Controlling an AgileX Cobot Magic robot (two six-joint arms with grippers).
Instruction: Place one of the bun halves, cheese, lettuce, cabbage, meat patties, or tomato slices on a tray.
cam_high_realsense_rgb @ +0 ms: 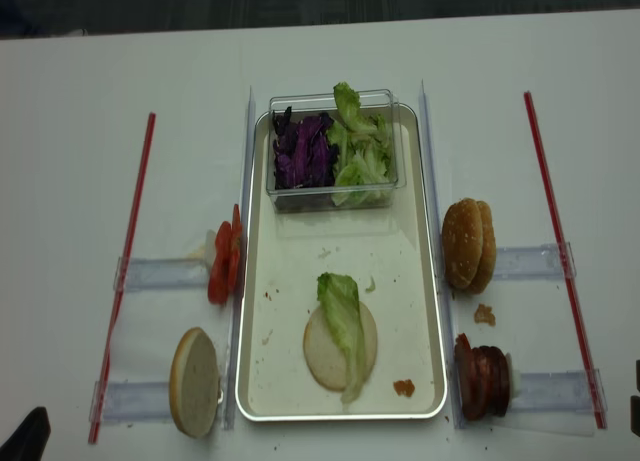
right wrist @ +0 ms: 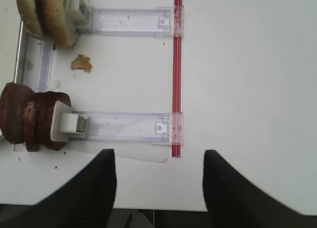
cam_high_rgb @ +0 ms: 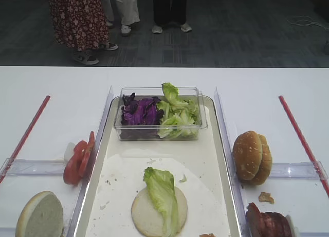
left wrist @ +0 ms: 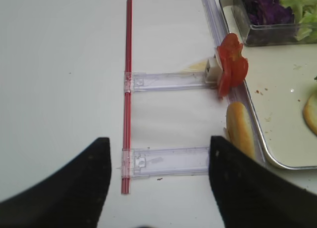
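Observation:
The silver tray (cam_high_rgb: 222,144) holds a bun half (cam_high_rgb: 146,216), cut face up, with a lettuce leaf (cam_high_rgb: 162,190) lying over it. Purple cabbage (cam_high_rgb: 140,112) and more lettuce (cam_high_rgb: 177,113) fill a clear tub at the tray's far end. Tomato slices (cam_high_rgb: 78,157) and another bun half (cam_high_rgb: 40,215) stand left of the tray. Bun halves (cam_high_rgb: 252,157) and meat patties (cam_high_rgb: 267,221) stand to its right. Cheese is out of view. My left gripper (left wrist: 159,149) is open and empty, left of that bun half (left wrist: 240,129). My right gripper (right wrist: 158,156) is open and empty, right of the patties (right wrist: 29,116).
Clear plastic holders (left wrist: 168,81) and red strips (cam_high_rgb: 300,137) lie on the white table on both sides. A crumb (right wrist: 81,63) sits between the right holders. An orange scrap (cam_high_realsense_rgb: 403,387) lies on the tray's near corner. People stand beyond the table's far edge.

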